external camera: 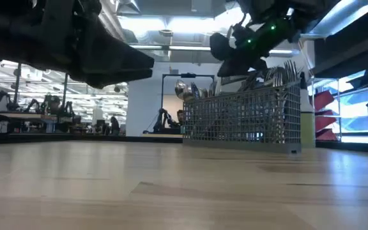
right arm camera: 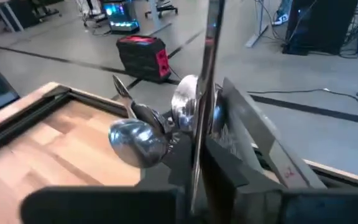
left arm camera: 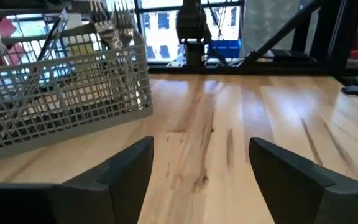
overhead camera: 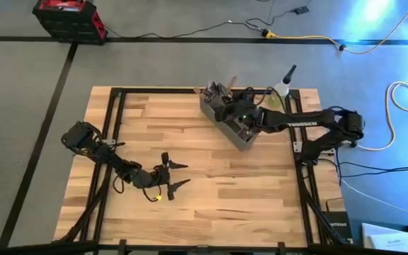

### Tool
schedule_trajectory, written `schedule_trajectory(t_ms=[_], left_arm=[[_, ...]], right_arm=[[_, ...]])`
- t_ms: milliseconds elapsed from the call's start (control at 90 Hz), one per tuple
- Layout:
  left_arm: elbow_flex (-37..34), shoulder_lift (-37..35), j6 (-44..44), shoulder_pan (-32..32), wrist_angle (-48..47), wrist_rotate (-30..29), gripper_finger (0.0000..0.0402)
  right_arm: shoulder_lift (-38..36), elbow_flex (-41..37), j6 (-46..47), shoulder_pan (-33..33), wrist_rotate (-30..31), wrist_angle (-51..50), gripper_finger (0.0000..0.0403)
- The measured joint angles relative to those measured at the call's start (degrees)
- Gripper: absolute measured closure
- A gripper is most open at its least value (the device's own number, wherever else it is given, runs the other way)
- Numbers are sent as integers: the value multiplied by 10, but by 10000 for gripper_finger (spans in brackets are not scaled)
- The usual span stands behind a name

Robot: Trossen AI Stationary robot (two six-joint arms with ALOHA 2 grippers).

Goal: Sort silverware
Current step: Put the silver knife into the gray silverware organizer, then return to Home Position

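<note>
While the left arm waits over bare wood, the right arm works above the basket
Left gripper [overhead camera: 178, 175]: low over the table [overhead camera: 211, 205] toward its left front, well apart from the basket; fingers [left arm camera: 120, 180] spread wide, with nothing between them
Right gripper [overhead camera: 227, 110]: above the mesh basket [overhead camera: 230, 122] near the far edge of the table; fingers closed on a slim metal utensil [right arm camera: 205, 81] that rises upright between them
Utensil end: out of sight, so fork or spoon cannot be told
Silverware [external camera: 276, 75]: stands upright in the basket, fork tines and spoon bowls poking above the rim
Spoons [right arm camera: 135, 140]: in the right wrist view, shiny bowls sit just beside the held piece
Forks [left arm camera: 110, 25]: in the left wrist view, tines rise from the basket's near corner
Basket placement: probably set at a slant to the table's edges, judging by the high view
</note>
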Motion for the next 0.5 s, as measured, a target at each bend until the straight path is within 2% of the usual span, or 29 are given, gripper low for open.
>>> schedule_trajectory(t_ms=[322, 411, 500], left_arm=[[0, 0, -11, 0, -5, 5, 153], [0, 0, -9, 0, -4, 5, 153], [0, 0, -9, 0, -3, 5, 153]], right_arm=[[3, 8, -28, 18, 10, 14, 213], [1, 23, -54, 24, 13, 13, 186], [-4, 48, -85, 37, 32, 9, 176]])
